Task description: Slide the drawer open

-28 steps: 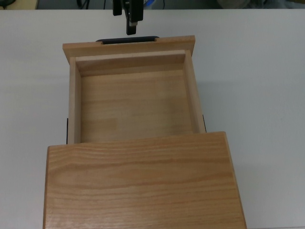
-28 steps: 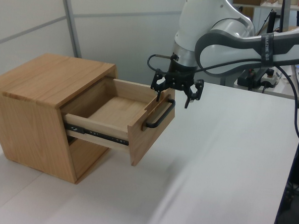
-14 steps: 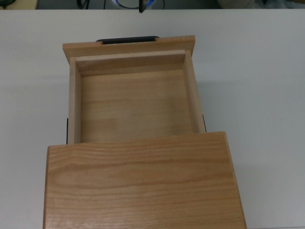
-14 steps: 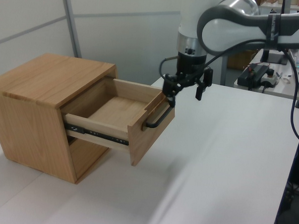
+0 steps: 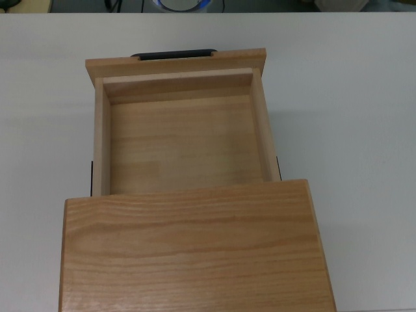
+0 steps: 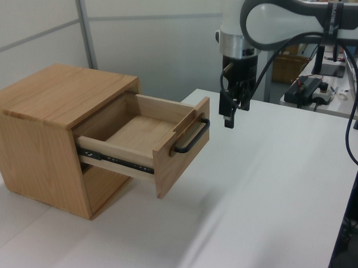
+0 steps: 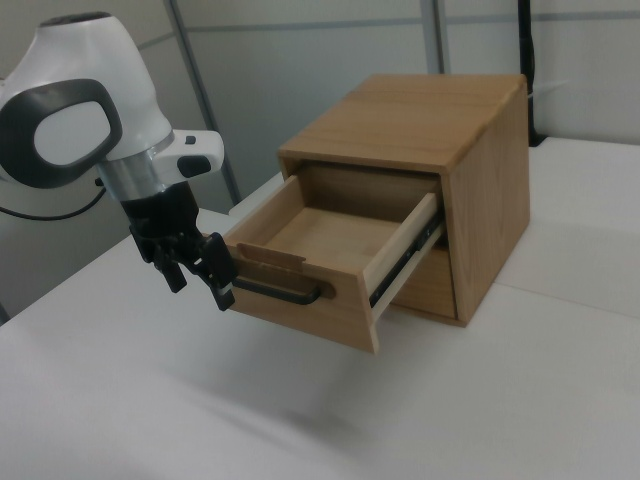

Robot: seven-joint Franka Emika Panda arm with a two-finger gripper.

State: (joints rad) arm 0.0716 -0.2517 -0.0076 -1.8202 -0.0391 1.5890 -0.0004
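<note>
Change: since 1 s ago we see the gripper (image 6: 230, 109) risen off the handle (image 6: 191, 137) and turned, now out of the top view.
Drawer (image 5: 182, 136): pulled well out of the box (image 6: 45, 131), empty, beside and below the gripper.
Gripper state: fingers apart, holding nothing.
Arm (image 7: 80, 120): wrist points down over the table (image 6: 271, 191).
</note>
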